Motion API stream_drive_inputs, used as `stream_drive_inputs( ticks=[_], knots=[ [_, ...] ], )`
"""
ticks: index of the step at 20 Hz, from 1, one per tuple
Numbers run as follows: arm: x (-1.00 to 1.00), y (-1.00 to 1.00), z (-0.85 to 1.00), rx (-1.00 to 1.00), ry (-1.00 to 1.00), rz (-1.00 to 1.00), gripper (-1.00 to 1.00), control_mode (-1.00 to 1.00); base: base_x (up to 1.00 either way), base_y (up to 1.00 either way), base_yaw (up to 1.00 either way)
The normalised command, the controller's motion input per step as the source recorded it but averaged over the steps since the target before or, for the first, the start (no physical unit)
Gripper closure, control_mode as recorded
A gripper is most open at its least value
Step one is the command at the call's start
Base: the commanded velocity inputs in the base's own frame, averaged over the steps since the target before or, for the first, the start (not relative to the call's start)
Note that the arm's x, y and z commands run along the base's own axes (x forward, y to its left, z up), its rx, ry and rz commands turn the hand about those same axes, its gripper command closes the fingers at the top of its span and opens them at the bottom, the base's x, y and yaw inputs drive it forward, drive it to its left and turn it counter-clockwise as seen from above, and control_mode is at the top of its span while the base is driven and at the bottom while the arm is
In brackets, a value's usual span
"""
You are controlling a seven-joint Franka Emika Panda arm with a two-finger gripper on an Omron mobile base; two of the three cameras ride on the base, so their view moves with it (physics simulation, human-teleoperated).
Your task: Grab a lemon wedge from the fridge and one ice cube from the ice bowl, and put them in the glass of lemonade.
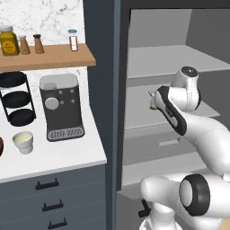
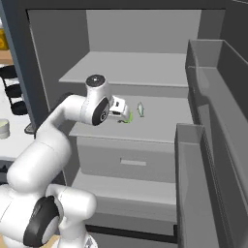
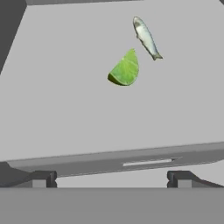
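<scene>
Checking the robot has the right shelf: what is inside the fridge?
On a middle shelf of the fridge lie a lemon wedge and a small silver fish beside it. The arm hides part of that shelf.

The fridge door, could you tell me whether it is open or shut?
Open: the fridge shows its bare shelves, with the lemon wedge lying on one.

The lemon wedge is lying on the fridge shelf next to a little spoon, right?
Not a spoon. In the hand view, the thing beside the lemon wedge on the fridge shelf is a small silvery fish. The two lie close but apart.
</scene>
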Motion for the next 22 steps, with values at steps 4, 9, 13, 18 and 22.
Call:
stream_drive_inputs(
  ticks=[4, 9, 13, 18, 22],
  knots=[
    [0.19, -0.12, -0.51, 0.00, 0.00, 0.00, -1.00, -1.00, 0.00, 0.00, 0.00],
    [0.19, -0.06, -0.51, 0.00, 0.00, 0.00, -1.00, -1.00, 0.00, 0.00, 0.00],
    [0.25, 0.00, -0.29, 0.00, 0.00, 0.00, -1.00, -1.00, 0.00, 0.00, 0.00],
    [0.41, 0.00, 0.02, 0.00, 0.02, 0.00, -1.00, -1.00, 0.00, 0.00, 0.00],
    [0.52, 0.03, 0.00, 0.00, 0.02, 0.00, -1.00, -1.00, 0.00, 0.00, 0.00]
  ],
)
